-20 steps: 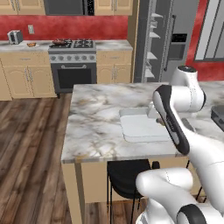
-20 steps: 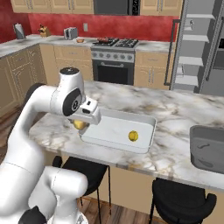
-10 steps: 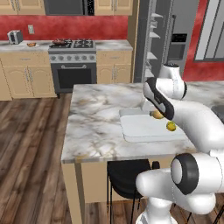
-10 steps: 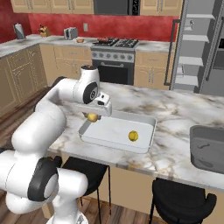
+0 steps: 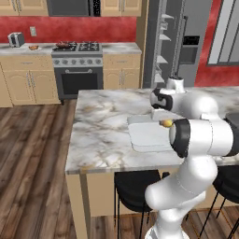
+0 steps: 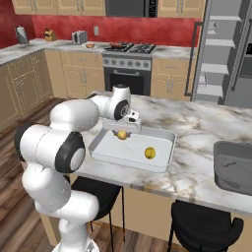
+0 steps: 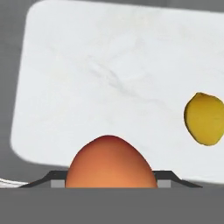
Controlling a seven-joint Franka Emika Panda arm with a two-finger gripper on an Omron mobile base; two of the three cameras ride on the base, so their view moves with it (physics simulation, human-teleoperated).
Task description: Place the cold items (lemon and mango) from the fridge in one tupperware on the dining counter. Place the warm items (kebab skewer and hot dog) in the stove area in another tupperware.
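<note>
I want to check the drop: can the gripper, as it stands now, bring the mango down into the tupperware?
Probably yes. The gripper, shut on the mango, hangs over the open tupperware; nothing lies beneath, and the lemon sits apart.

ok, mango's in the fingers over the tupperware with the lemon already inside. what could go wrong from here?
1. The mango hangs above the tupperware's near edge, not its middle. Released here, it may strike the rim and roll onto the dining counter.
2. Dropped from this height, it could bounce or roll into the lemon.
3. The tupperware lies near the counter's front edge, so a nudge from the arm might shift it.
</note>
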